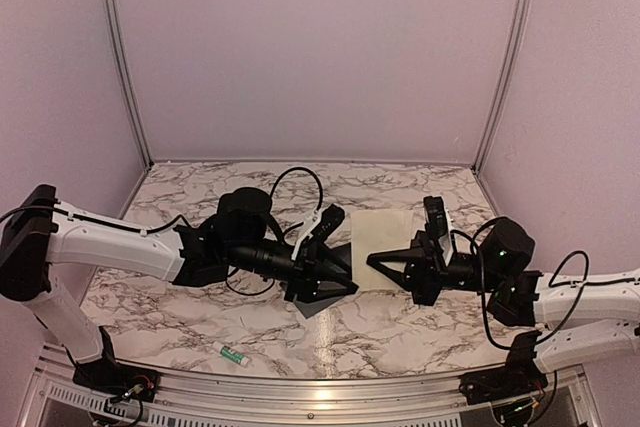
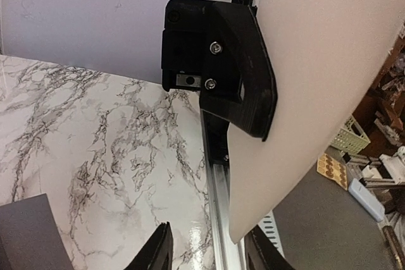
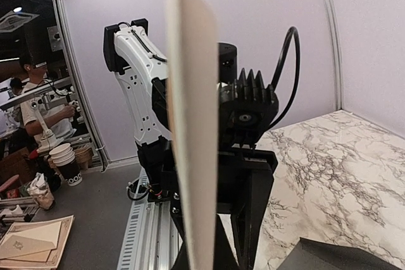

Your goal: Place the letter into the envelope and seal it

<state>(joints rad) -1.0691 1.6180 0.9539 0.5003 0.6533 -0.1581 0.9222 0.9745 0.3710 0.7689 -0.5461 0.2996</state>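
Observation:
My right gripper (image 1: 373, 259) is shut on the cream letter (image 1: 388, 227) and holds it up off the table. The right wrist view shows the letter (image 3: 192, 124) edge-on, rising from between the jaws of that gripper (image 3: 205, 260). My left gripper (image 1: 343, 265) faces it from the left, open. In the left wrist view the letter (image 2: 316, 93) has its lower corner between my left gripper's (image 2: 211, 252) spread fingers, close to the right one. The dark grey envelope (image 1: 320, 303) lies on the marble under the left gripper; a corner shows as envelope (image 2: 25, 232) and envelope (image 3: 335, 258).
A small white-and-green tube (image 1: 232, 353) lies near the front edge, left of centre. An aluminium rail (image 1: 300, 379) runs along the table's near edge. Pale booth walls close off the back and both sides.

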